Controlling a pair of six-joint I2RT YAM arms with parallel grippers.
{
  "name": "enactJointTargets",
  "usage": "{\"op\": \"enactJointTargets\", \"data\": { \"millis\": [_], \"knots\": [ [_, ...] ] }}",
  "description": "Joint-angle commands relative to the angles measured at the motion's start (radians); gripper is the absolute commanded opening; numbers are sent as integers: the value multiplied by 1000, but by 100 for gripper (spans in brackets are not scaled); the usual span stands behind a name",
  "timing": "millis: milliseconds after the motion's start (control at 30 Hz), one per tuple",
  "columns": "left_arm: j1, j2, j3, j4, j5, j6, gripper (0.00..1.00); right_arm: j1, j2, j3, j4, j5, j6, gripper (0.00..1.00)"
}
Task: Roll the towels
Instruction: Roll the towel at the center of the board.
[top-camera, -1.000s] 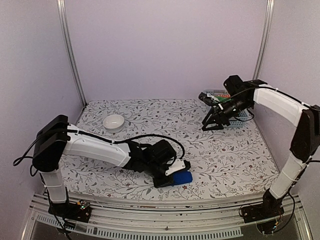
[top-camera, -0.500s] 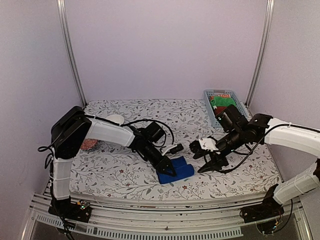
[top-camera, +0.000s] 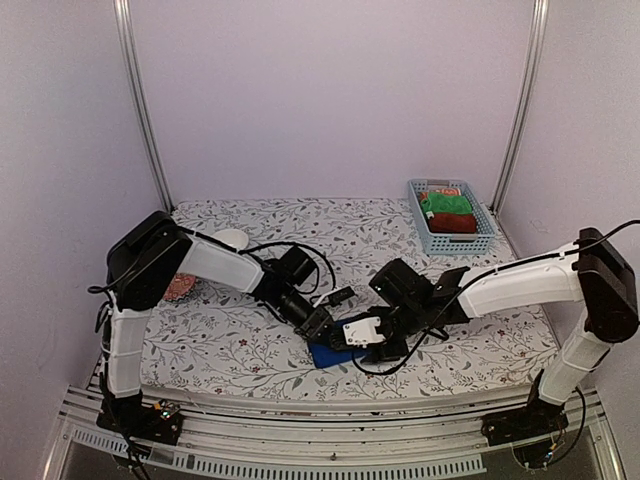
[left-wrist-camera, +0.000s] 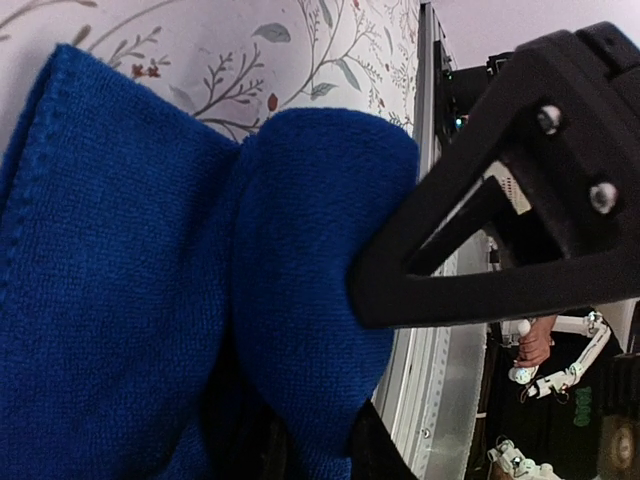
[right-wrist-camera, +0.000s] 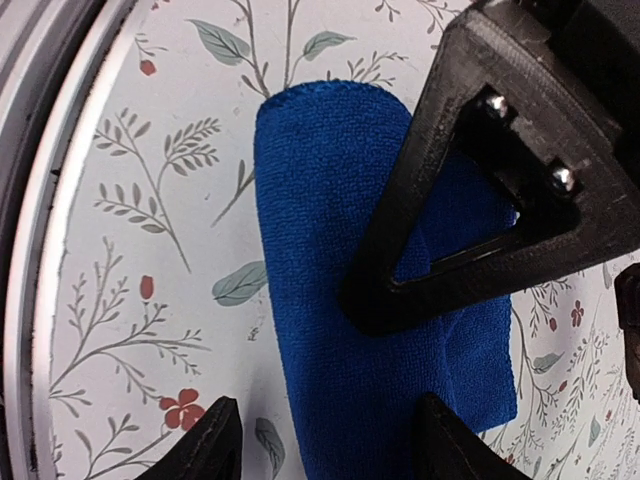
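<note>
The left tool (top-camera: 320, 326) is pinching the partly rolled blue towel (right-wrist-camera: 310, 200) by the counter's (top-camera: 450, 350) near edge, seemingly so the roll cannot unwind; the right tool (right-wrist-camera: 330, 440) is closing around the towel, about half open.

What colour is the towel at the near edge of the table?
The towel is royal blue, clearest in the right wrist view.

Surface (top-camera: 400, 225): pale covering printed with grey leafy sprigs and small red flowers, with a metal rail along the near edge. Lying on it: a folded royal-blue towel (top-camera: 322, 356) near the front edge at centre, a white bowl (top-camera: 232, 238) at left rear, and a pale blue slatted basket (top-camera: 452, 243) at the right rear corner. A reddish patterned item (top-camera: 180, 289) sits at far left, mostly hidden, kind unclear.
</note>
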Motion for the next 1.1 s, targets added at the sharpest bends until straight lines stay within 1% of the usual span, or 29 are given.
{"op": "enactJointTargets", "data": {
  "millis": [0,67,133,233,267,300,333,367,500,600,700,800,933,1067],
  "knots": [
    [19,72,-27,-123,-75,-6,18,15,83,9,116,126,-19,59],
    [24,83,-11,-137,-76,-4,18,16,105,2,133,127,-33,57],
    [32,91,3,-149,-80,-1,19,20,137,8,118,118,-43,48],
    [37,72,15,-163,-106,14,28,21,180,29,56,95,-45,28],
    [37,51,15,-165,-126,27,32,22,187,36,31,81,-46,22],
    [37,23,10,-158,-155,37,36,22,194,41,2,66,-49,20],
    [38,-16,-6,-145,-194,41,40,20,195,47,-31,51,-50,16],
    [39,-58,-21,-133,-241,42,43,21,194,52,-62,38,-51,14],
    [39,-285,-102,-85,-440,20,53,20,181,84,-200,-20,-31,11],
    [31,-455,-202,-29,-578,-16,55,21,179,103,-298,-47,-6,11],
    [-7,-622,-311,10,-745,-23,56,21,187,127,-374,-93,21,11],
    [-91,-741,-425,53,-888,-9,57,20,221,172,-453,-147,33,11],
    [-227,-840,-513,64,-1092,-17,61,8,311,260,-558,-193,30,11],
    [-318,-912,-580,68,-1205,-69,62,-24,417,372,-640,-222,20,11]
  ]
}}
